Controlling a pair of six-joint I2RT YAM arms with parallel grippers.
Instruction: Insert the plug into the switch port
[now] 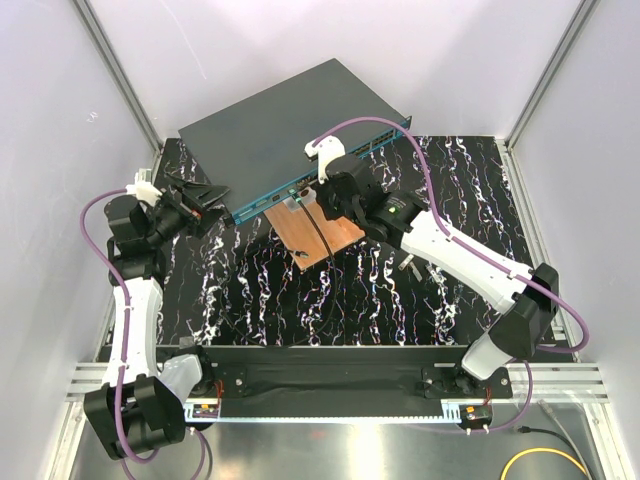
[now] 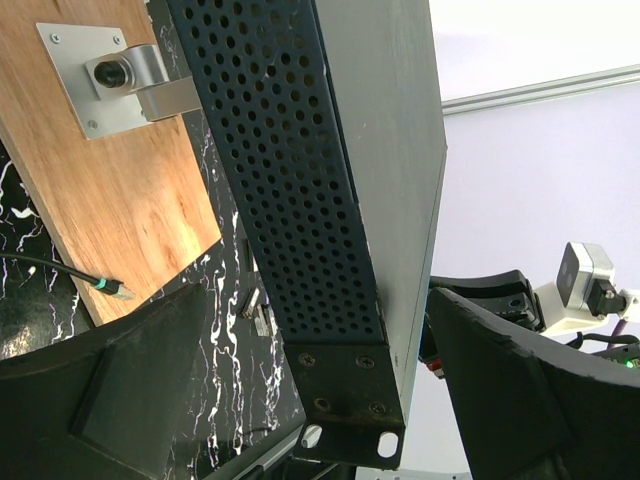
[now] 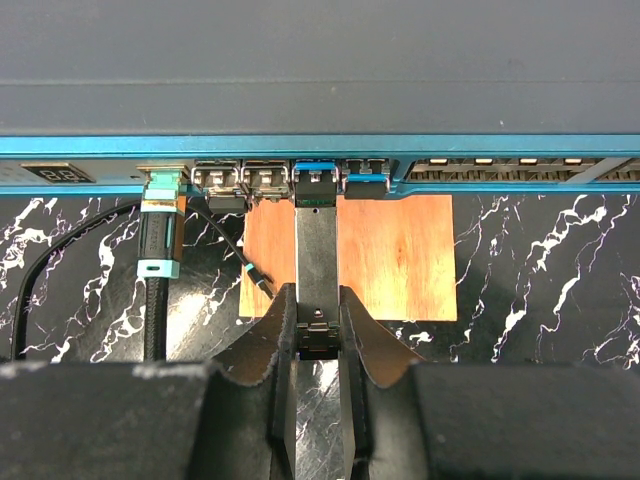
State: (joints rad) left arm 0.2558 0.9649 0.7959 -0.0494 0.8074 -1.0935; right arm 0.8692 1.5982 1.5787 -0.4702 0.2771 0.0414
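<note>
Left gripper [image 1: 203, 200] is standing wide open, its fingers [image 2: 130, 400] straddling one end of the switch [image 1: 280, 125]. The perforated side panel is sitting right between the jaws, and whether it is touching either finger I cannot tell. Over to the right gripper [image 3: 317, 322]: its jaws are pinching the plug [image 3: 317, 250], a long grey metal module, by its rear end. Straight ahead of those jaws, the plug's front is meeting a blue-tabbed port [image 3: 316, 178] on the switch's teal face; how deep it is sitting, I cannot tell. Left of the jaws, a black cable [image 3: 158, 240] is sitting plugged in. Under the plug, a copper-brown board [image 3: 400, 255] is lying on the marbled table [image 3: 540, 290].
</note>
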